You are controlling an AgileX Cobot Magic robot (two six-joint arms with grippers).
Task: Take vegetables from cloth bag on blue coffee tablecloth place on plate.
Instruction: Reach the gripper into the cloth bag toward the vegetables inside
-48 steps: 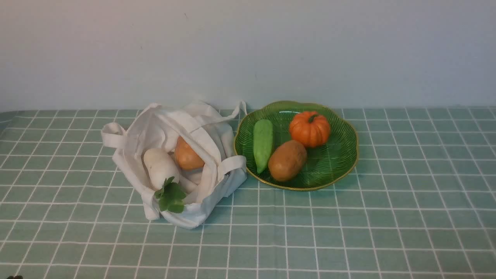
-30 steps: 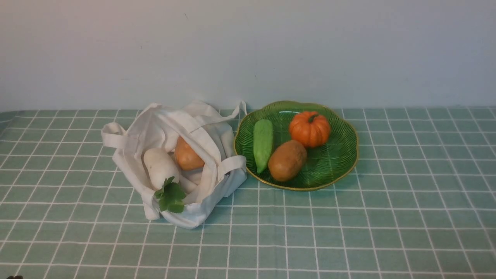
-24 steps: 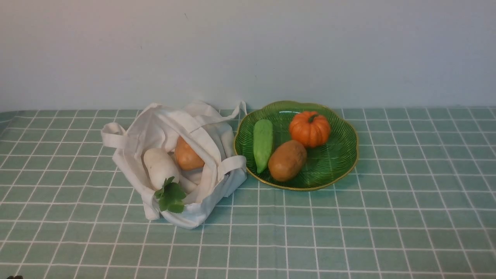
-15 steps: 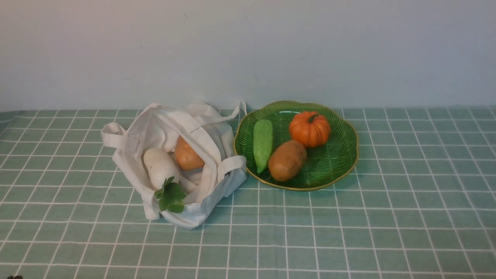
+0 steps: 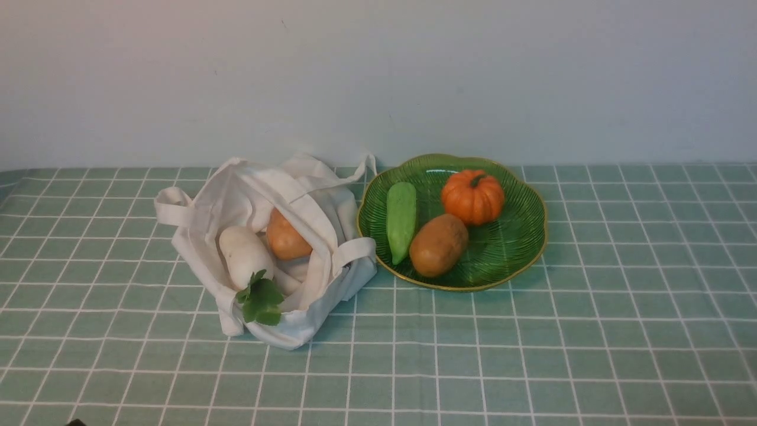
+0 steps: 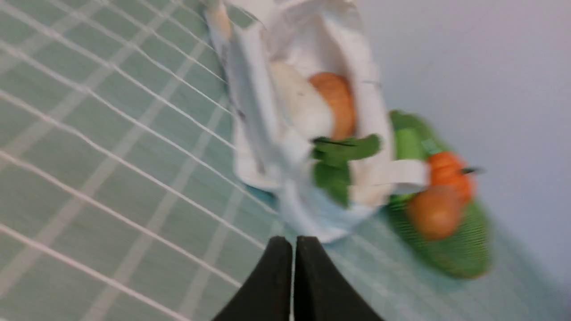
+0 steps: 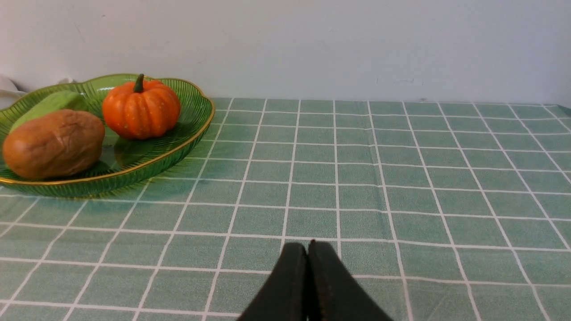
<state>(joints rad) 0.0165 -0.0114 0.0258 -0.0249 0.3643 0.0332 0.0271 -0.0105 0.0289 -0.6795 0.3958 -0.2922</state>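
Observation:
The white radish (image 5: pixel 242 254) with dark green leaves (image 5: pixel 260 302) lies in the open off-white cloth bag (image 5: pixel 195 219) on the teal grid tablecloth (image 5: pixel 473 355), next to an orange-brown vegetable (image 5: pixel 287 236). It also shows, blurred, in the left wrist view (image 6: pixel 303 107). The green ribbed plate (image 5: pixel 514 236) stands right of the bag. My left gripper (image 6: pixel 293 243) is shut and empty, short of the bag's near end. My right gripper (image 7: pixel 308 247) is shut and empty over bare cloth, right of the plate (image 7: pixel 187 129). Only a dark speck (image 5: pixel 75 422) at the front view's bottom edge shows there.
The plate holds an orange pumpkin (image 5: pixel 473 196), a pale green gourd (image 5: pixel 401 220) and a brown potato (image 5: pixel 439 245). A pale wall (image 5: pixel 378 77) rises just behind the bag and plate. The bag's strap handles (image 5: pixel 353 247) lie loose around its mouth.
A dark speck at the front view's bottom edge has shifted right from the left corner. The bag, vegetables and plate have not moved.

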